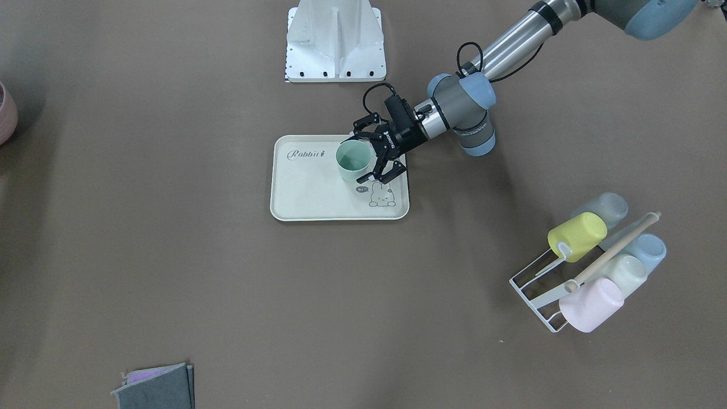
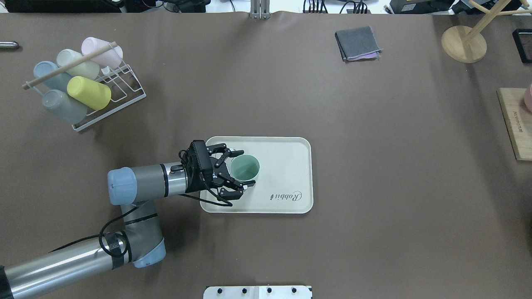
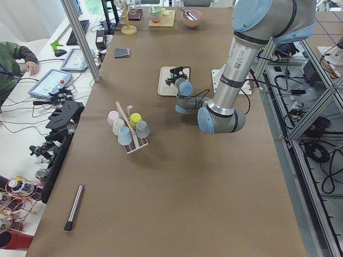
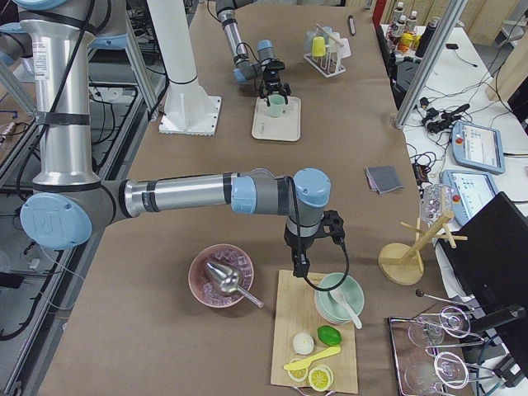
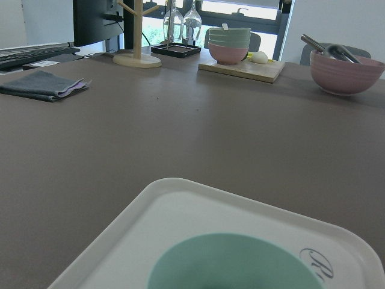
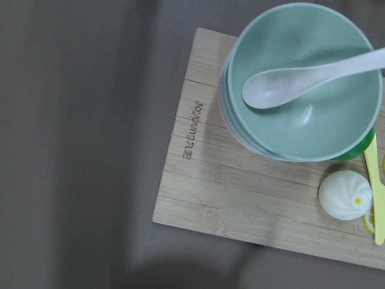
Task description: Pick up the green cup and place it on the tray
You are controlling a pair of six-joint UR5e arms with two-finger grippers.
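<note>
Green cup (image 5: 231, 265) stands on the tray (image 2: 286, 166) between the left gripper (image 2: 244, 167), seemingly open.

A wire rack (image 2: 124, 89) holds pastel cups (image 2: 88, 92); a folded grey cloth (image 2: 357, 42) lies well apart on the brown table (image 2: 374, 166)

Cup: small mint-green plastic cup (image 5: 231, 265), 6 o'clock, only its rim showing.
Tray: cream rectangular plastic tray (image 5: 174, 211), under it.
Cloth: folded grey cloth (image 5: 42, 84), 10 o'clock.
Bowls: round pink bowl (image 5: 346, 72), 2 o'clock; stacked bowls (image 5: 230, 45) on wooden board (image 5: 243, 67), 12 o'clock.
</note>
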